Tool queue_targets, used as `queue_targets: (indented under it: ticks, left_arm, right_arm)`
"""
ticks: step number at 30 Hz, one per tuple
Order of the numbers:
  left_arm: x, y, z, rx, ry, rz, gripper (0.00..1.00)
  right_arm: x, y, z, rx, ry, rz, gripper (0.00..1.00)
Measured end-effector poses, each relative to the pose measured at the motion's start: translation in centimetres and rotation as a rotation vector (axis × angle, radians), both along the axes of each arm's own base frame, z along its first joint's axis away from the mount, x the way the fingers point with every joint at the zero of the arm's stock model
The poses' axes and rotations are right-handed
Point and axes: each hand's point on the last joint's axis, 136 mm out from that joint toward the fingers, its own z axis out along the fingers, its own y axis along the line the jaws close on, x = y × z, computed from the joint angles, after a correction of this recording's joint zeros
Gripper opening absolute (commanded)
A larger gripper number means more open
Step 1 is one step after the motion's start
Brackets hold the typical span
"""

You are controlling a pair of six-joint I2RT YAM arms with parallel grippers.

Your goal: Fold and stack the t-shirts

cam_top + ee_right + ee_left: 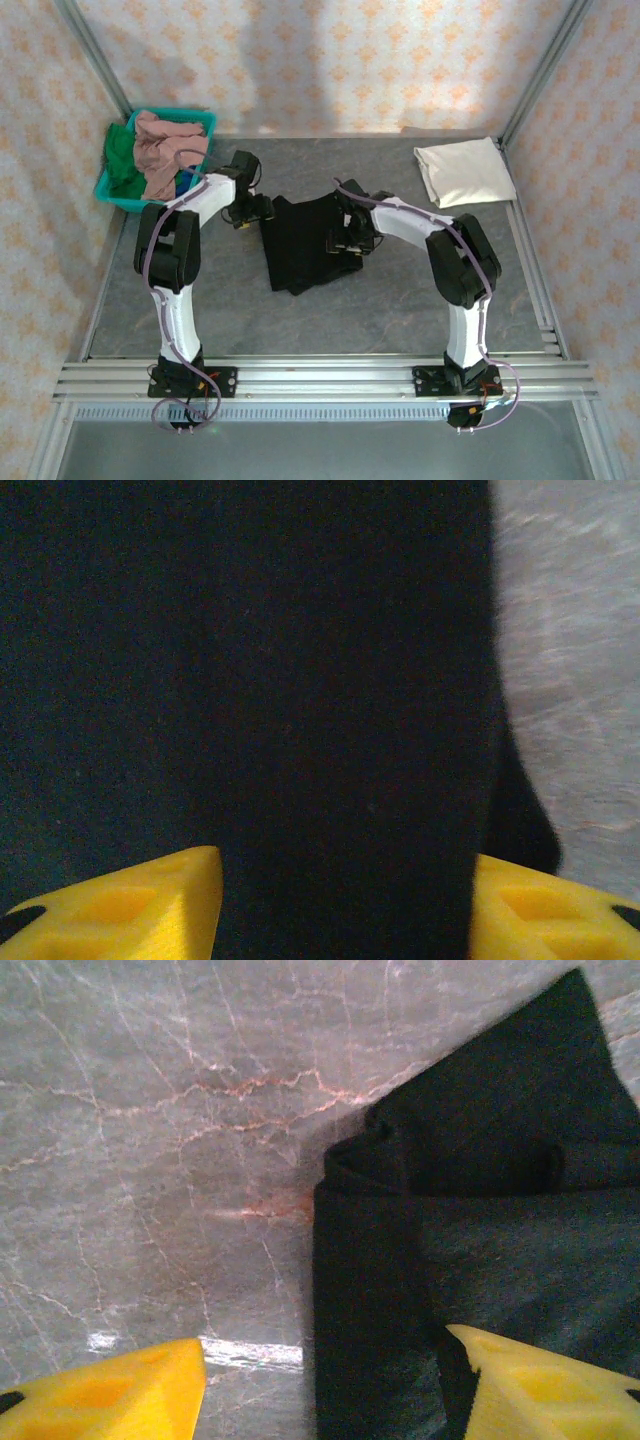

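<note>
**Q:** What lies closest to you?

**A:** The grey, veined stone table (220, 310). At its middle is the black t-shirt (300, 250), soft matte cloth folded into a rough rectangle. Its long axis runs away from my bases, only slightly skewed. My wrist views show layered folds along its edge.

**Q:** And your jaws?

**A:** My left gripper (322, 1340) hangs over the black t-shirt's left edge. The jaws stand well apart, one yellow finger (120, 1395) above bare stone and the other above cloth, with nothing pinched. My right gripper (345, 855) is over the black t-shirt's right part. Its jaws are also spread, with flat dark fabric showing between the yellow wedge-shaped tips, and it holds nothing that I can see.

**Q:** What's farther out?

**A:** Beyond the black t-shirt and to its right lies the cream-white t-shirt (465, 172), a neat, thick square folded flat on the stone. Beyond the black t-shirt and to its left stands a teal plastic basket (108, 190). It holds a crumpled pink t-shirt (165, 150) heaped on top, a green t-shirt (120, 155) bunched at its left, and a scrap of blue t-shirt (186, 183) at the basket's near right corner.
</note>
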Motion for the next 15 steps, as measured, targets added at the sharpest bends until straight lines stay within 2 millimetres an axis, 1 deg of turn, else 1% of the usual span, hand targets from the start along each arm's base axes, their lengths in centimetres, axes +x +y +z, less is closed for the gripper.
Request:
queue_targets:
  ticks: [2, 5, 7, 9, 11, 15]
  left_arm:
    - [0.0, -0.3, 0.1, 0.001, -0.003, -0.014, 0.65]
    - [-0.3, -0.8, -0.1, 0.003, 0.006, -0.030, 0.65]
    - [-0.4, -1.3, -0.4, 0.003, 0.015, -0.040, 0.65]
    - [-0.5, -1.4, -0.7, 0.003, 0.023, -0.043, 0.65]
    - [-0.6, -1.4, -1.0, 0.003, 0.028, -0.043, 0.65]
    - [-0.6, -1.4, -1.1, 0.004, 0.032, -0.043, 0.65]
  right_arm:
    - [0.9, -0.6, 0.5, -0.021, -0.029, -0.041, 0.57]
    - [3.0, -1.1, 1.6, -0.046, -0.085, -0.091, 0.57]
    - [4.8, -0.9, 2.5, -0.053, -0.130, -0.110, 0.57]
    - [6.0, -0.5, 2.6, -0.058, -0.155, -0.115, 0.58]
    - [6.7, -0.1, 2.1, -0.058, -0.156, -0.110, 0.58]
    - [7.2, 0.4, -0.4, -0.081, -0.117, -0.094, 0.57]
